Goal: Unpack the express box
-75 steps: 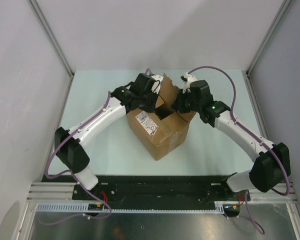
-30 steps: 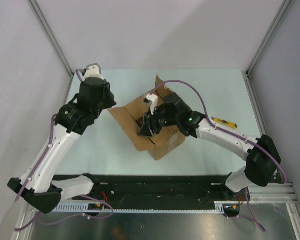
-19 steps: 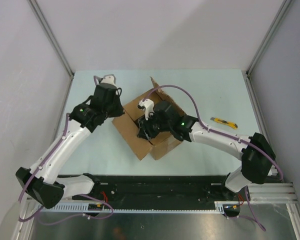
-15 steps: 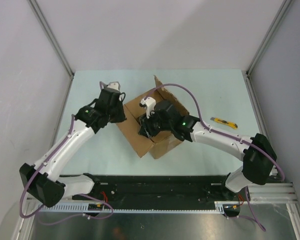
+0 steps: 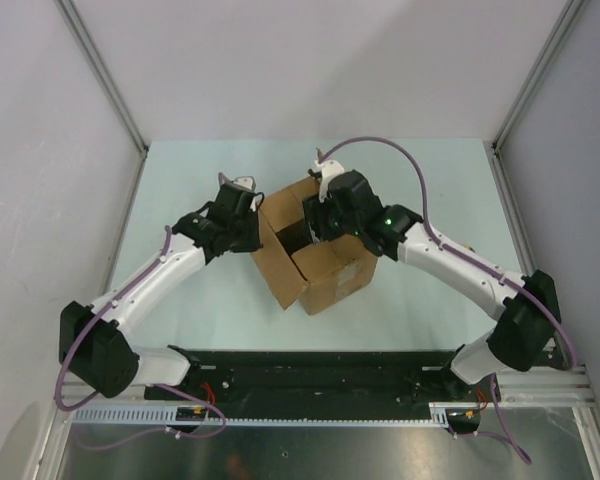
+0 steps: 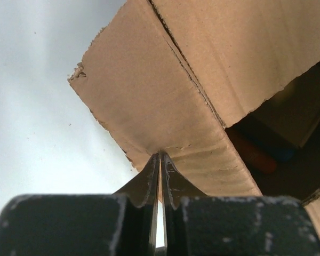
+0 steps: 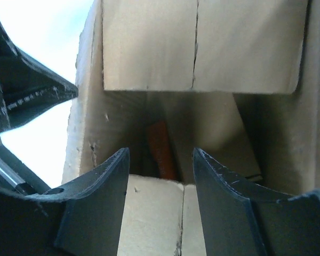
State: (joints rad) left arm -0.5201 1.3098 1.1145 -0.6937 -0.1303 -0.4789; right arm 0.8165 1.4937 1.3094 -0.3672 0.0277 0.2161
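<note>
Clear opening atop express box [image 5: 330,275], orange item [image 7: 160,146] deep inside.

A pale mint-green tabletop [image 5: 430,180] fills the middle of the top view, evenly lit, with only soft shadows. Plain matte grey-white wall panels close it in: one along the far edge [image 5: 320,60], one on the left [image 5: 40,150], one on the right [image 5: 580,170]. Slim aluminium posts [image 5: 100,70] rise slantwise from the two far corners. Along the near edge lies a black flat base plate [image 5: 320,370], then a slotted grey cable duct [image 5: 310,415] and a dull sheet-metal strip [image 5: 310,455].
</note>
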